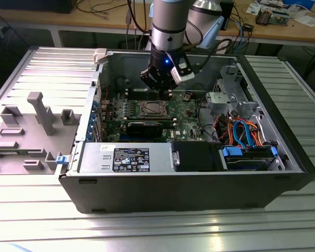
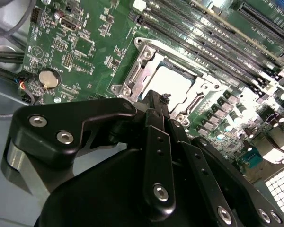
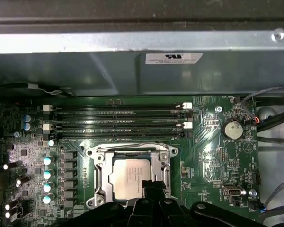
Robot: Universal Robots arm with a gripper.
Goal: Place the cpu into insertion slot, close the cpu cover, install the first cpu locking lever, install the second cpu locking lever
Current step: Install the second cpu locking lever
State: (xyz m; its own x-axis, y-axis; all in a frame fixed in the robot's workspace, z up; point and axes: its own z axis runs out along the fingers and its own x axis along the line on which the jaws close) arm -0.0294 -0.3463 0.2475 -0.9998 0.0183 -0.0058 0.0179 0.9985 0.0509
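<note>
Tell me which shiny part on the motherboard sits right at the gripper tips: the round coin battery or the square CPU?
The square cpu, seated in its silver-framed socket directly under the gripper. The round coin battery lies off to one side near the board edge.

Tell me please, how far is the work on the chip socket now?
Done, it seems: the chip lies in the socket, and the metal cover frame lies flat around it. In hand: the pincer is shut, holding nothing, with its tips at the socket's edge in both wrist views. Left: I cannot tell whether either locking lever is fastened.
</note>
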